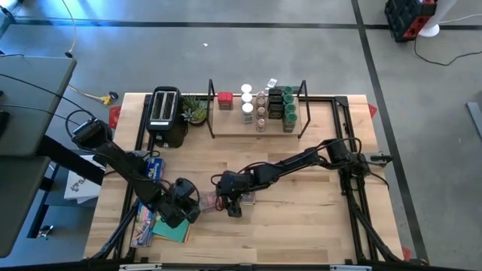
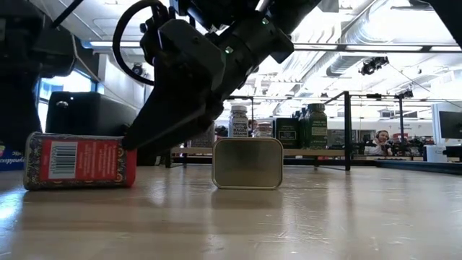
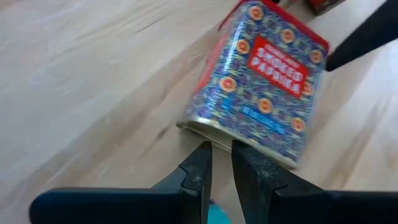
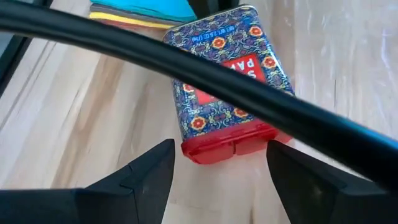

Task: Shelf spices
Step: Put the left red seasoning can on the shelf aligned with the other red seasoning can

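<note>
Spices: about a dozen jars (image 1: 265, 103) stand in rows on the shelf (image 1: 256, 126) at the far side of the table (image 1: 301, 226) — white lids toward the middle, green lids at the right end, a red tin (image 1: 224, 100) at the left end.
Paprika tin: a blue-patterned tin with a red cap (image 4: 229, 87) lies on its side on the bare wood near the table's middle, between the two hands; its label reads "Smoked Paprika" (image 3: 261, 81).
Second tin: a metal tin (image 2: 247, 163) lies on its side just beside it, its plain face turned to the low camera.
Right hand: lowered to the tin's red-capped end (image 4: 221, 165), fingers spread wide on either side of the cap — not gripping it.
Left hand: hovering close at the tin's metal bottom end (image 3: 221, 162), fingers nearly together with a narrow gap, holding nothing.
Left of the shelf: a black toaster (image 1: 166, 114) and a small green plant (image 1: 194, 110).
Table's near-left edge: a teal cloth (image 1: 172, 229).
</note>
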